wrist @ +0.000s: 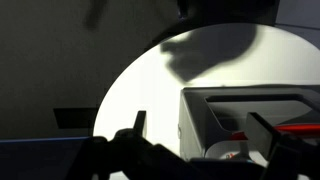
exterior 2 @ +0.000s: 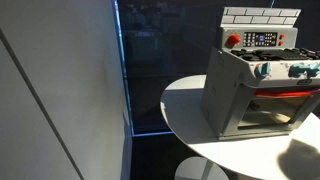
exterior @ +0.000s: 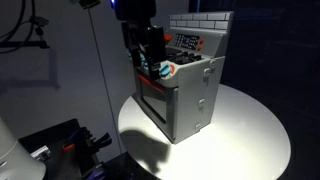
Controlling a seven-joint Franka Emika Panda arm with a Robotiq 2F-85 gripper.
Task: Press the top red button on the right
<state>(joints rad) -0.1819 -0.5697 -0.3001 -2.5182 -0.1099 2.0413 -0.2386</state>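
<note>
A grey toy stove point(exterior: 190, 95) stands on a round white table point(exterior: 250, 125). It also shows in an exterior view point(exterior 2: 235, 95). Its back panel carries a control strip with a red button at each end point(exterior 2: 232, 40) point(exterior 2: 293, 38); in an exterior view the strip point(exterior: 188, 42) is small and dim. My gripper point(exterior: 152, 62) hangs in front of the stove's upper front, by the teal knobs point(exterior: 168, 70), below the panel. In the wrist view my gripper point(wrist: 205, 135) is open and empty, its fingers either side of the stove's top corner point(wrist: 200, 110).
A brick-pattern backsplash point(exterior 2: 260, 15) tops the stove. The table edge falls away to a dark floor point(exterior 2: 150, 155). A light wall panel point(exterior 2: 60, 90) stands near the table. Dark equipment point(exterior: 60, 145) sits low beside the table.
</note>
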